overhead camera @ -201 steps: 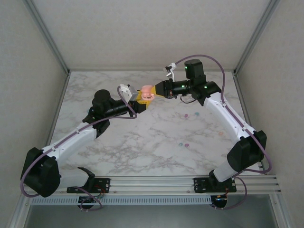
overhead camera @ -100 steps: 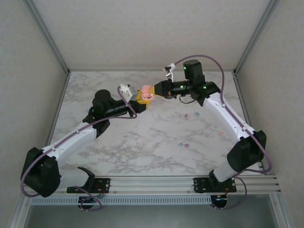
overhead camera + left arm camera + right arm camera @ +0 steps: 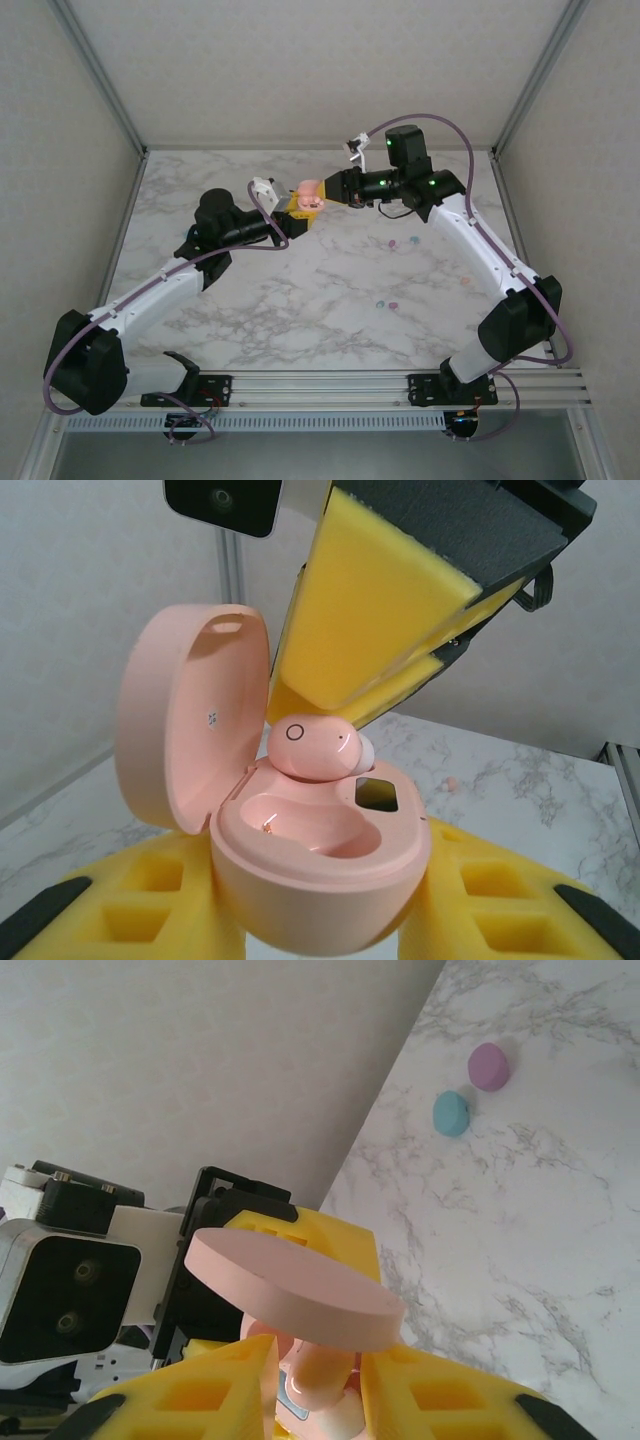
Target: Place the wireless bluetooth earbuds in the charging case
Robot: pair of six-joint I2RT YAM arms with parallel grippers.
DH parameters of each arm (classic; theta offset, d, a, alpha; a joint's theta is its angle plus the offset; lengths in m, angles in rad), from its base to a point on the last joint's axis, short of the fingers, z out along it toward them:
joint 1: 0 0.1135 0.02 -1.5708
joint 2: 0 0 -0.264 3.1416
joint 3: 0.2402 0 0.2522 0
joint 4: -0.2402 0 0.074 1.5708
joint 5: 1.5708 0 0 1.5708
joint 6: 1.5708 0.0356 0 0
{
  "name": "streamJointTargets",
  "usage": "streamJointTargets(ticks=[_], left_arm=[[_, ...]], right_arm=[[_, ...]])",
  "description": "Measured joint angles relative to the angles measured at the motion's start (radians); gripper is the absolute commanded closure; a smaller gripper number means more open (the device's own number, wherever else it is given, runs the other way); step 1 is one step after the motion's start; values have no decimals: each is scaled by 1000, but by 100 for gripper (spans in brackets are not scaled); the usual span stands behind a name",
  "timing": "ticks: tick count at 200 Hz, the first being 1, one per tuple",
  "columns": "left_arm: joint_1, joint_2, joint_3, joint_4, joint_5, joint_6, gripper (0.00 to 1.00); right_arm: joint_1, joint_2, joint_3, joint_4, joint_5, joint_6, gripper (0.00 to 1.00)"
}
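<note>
1. Left wrist view: the pink charging case [image 3: 320,875] stands open, its lid [image 3: 190,730] tipped back to the left. A small white sticker [image 3: 212,719] inside the lid carries dark print too small to read.
2. A thin ring is marked on the face of the pink earbud [image 3: 310,748]. A dark rectangular window [image 3: 375,794] sits in the case's top, just beside that bud.
3. The left gripper [image 3: 320,925] has its jaws clenched on the case's lower body, with yellow foam pads [image 3: 150,900] on either side.
4. The right gripper [image 3: 318,708] reaches in from above, its jaws parted just above the pink earbud. The bud sits at the mouth of the right-hand well, not fully seated. The left-hand well [image 3: 290,815] shows small gold contacts.
5. The right wrist view turns the lid edge-on, a flat pink disc above the bud. Past it, a purple disc [image 3: 488,1065] and a teal disc [image 3: 451,1113] lie just beside each other on the marble tabletop [image 3: 520,1220]. The left arm's wrist camera [image 3: 70,1285] shows at the left.
6. The top external view sets both grippers meeting above the far middle of the tabletop. A second teal disc [image 3: 380,300] and a second purple disc [image 3: 393,304] lie nearer the arm bases.
</note>
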Motion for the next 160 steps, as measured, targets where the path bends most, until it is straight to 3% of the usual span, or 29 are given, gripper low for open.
streamJointTargets(ticks=[160], left_arm=[[-4,0,0,20,-3,0,78]], right_arm=[[0,0,46,-156,93,-85,72]])
